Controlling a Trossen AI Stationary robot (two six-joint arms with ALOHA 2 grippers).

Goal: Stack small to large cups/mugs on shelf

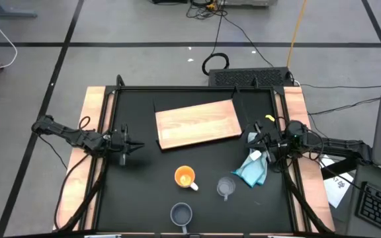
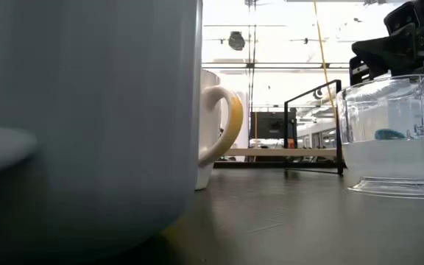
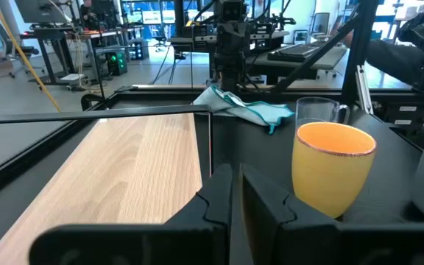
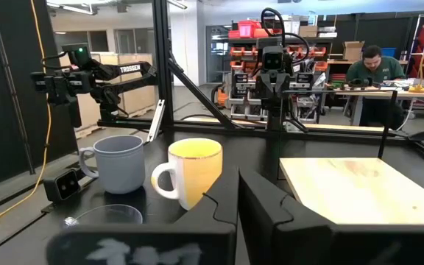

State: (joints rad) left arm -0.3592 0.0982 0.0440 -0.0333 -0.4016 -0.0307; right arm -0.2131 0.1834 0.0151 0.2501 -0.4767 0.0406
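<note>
The black surface (image 1: 197, 198) spreads under me, with pale wooden strips along both sides. The biggest thing on it is the shelf (image 1: 198, 123), a flat light-brown board lying slightly askew toward the far half, with nothing on top of it. My left arm reaches in from the left edge, and my left gripper (image 1: 132, 146) hovers just off the shelf's left end; its fingers (image 3: 219, 200) are pressed together around nothing. My right arm comes in from the right edge, and my right gripper (image 1: 255, 138) sits close to the shelf's right end, right above the light blue cloth (image 1: 253, 169); its fingers (image 4: 260, 193) are likewise clenched and empty. The cloth lies crumpled near the right side, between the shelf and the cups. The three cups stand apart from one another in the near half, none on the shelf. The blue-grey mug (image 1: 181, 214) is nearest the front edge. The orange cup (image 1: 185, 177), with a white handle, stands between the mug and the shelf. The clear cup (image 1: 225, 187) stands to the orange cup's right, just beside the cloth.
</note>
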